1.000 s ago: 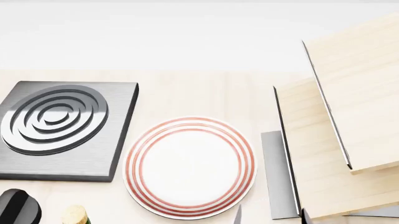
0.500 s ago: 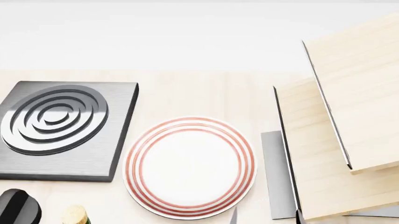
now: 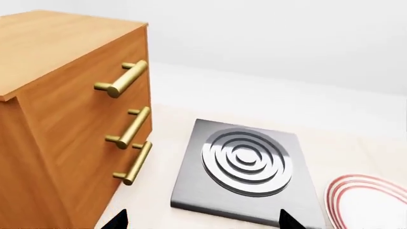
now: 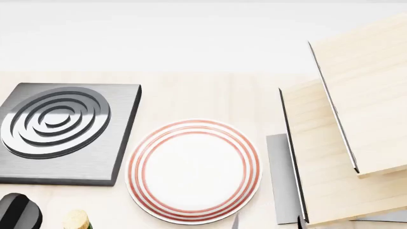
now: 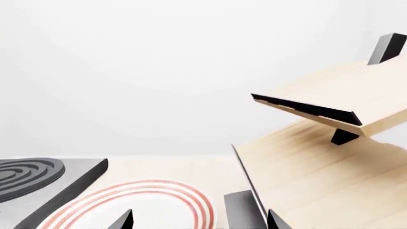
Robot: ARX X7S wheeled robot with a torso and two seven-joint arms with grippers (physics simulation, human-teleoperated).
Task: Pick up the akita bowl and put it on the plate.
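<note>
The akita bowl is out of view in all three views. The plate (image 4: 194, 171), white with red rings, lies flat on the pale wooden counter, near the front and about the middle. Its edge also shows in the left wrist view as the plate (image 3: 369, 202) and in the right wrist view as the plate (image 5: 137, 202). My right gripper (image 4: 267, 225) shows only two dark fingertips at the bottom edge, just right of the plate. It is open with nothing between its fingers (image 5: 200, 222). My left gripper (image 3: 202, 222) is open and empty, short of the burner's near edge.
A dark grey square burner (image 4: 60, 129) with raised rings sits left of the plate. A tilted pale wooden shelf rack (image 4: 356, 143) on a grey base (image 4: 283, 176) fills the right side. A brown drawer cabinet (image 3: 70, 119) stands beside the burner. A black rounded shape (image 4: 16, 212) and a cork-coloured top (image 4: 76, 219) sit at front left.
In the head view the right gripper's fingertips have slid a little left and lower toward the bottom edge. Plate, burner and rack have not moved.
</note>
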